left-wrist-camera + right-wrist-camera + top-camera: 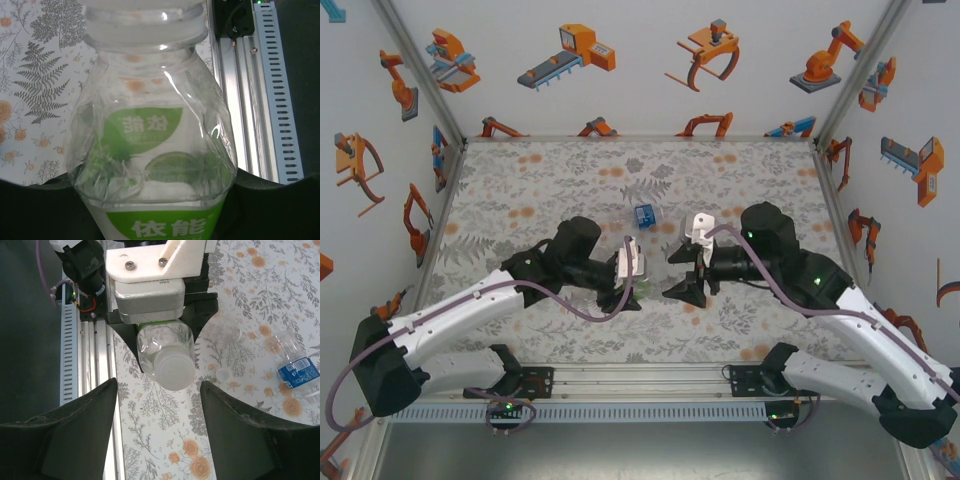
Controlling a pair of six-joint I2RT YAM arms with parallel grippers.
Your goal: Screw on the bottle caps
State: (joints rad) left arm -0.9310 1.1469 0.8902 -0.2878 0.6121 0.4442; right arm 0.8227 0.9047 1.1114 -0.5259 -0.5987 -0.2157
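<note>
- My left pincer (636,282) is clamped tight on the green bottle (165,347), gripping high on its body, and I judge the bottle to be held up off the table (520,200)
- The bottle's long axis runs 9 to 3 in the top view, with the mouth at the 3 end, aimed at my right pincer (672,274)
- A white cap (174,372) sits on that mouth; I cannot tell how far it is threaded
- Right pincer: fingers (85,425) roughly half apart, with nothing between them and nothing held
- Key relation: in the top view the cap lies at 9 from the right pincer, near but not touching; in the right wrist view it sits centred between the two fingers, toward 12
- Pincer axis and bottle axis look close to one line, so I judge the move to be a straight advance, then close on the cap and twist
- The right arm is the free one and faces the cap end
- Risk, as I judge it: an off-line approach clips the cap's rim and cocks it on the thread
- Elsewhere in the right wrist view: a loose cap (223,374) lies on the table at 3 of the held bottle, and a blue bottle (296,369) lies on its side farther toward 3
</note>
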